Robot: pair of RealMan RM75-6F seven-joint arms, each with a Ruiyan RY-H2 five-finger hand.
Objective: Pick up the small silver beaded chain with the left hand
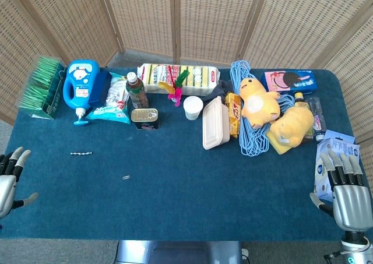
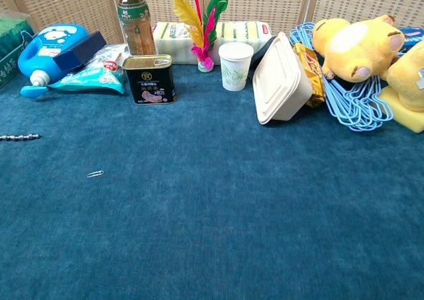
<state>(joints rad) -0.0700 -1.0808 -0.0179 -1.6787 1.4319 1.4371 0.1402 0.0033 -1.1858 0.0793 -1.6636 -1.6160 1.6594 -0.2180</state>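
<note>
Head view: paper clip [image 1: 126, 177] near beaded chain [image 1: 81, 153], left hand [image 1: 10, 179] apart.

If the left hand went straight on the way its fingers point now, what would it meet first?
The left hand points up the table's left edge, so the green packet box is probably first. The beaded chain lies off to the side. Depth is unclear.

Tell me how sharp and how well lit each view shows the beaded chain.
Head view: even, soft light, no glare; the chain is tiny but sharp against the blue cloth, well apart from the left hand. Chest view: also evenly lit, with soft shadows under the can; the chain lies at the left edge, possibly cut off, its beads hard to make out.
</note>
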